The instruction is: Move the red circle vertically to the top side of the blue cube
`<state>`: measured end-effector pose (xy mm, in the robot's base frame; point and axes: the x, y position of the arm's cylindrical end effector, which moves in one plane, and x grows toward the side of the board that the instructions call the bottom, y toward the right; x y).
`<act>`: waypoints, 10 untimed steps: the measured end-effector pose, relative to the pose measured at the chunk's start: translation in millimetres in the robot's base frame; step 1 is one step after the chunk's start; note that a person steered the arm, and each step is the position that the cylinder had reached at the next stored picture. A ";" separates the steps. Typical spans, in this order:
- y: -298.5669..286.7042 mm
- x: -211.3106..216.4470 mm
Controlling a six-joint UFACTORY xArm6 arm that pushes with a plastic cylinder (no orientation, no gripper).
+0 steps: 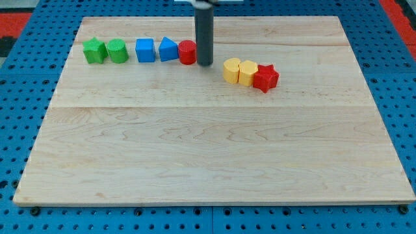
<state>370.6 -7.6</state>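
The red circle lies near the view's top, touching the right side of a blue wedge-shaped block. The blue cube sits just left of that wedge. My tip stands right beside the red circle, on its right, touching or almost touching it. The dark rod rises straight up out of the view's top.
A green star and a green rounded block lie at the left end of the row. To the right of my tip, a yellow rounded block, a yellow heart-like block and a red star sit pressed together. The wooden board rests on a blue pegboard.
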 end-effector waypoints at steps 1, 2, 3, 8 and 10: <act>-67.2 -8.6; -49.5 -37.4; -34.7 -64.7; 15.7 -167.4; -95.0 -160.1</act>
<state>210.5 -102.6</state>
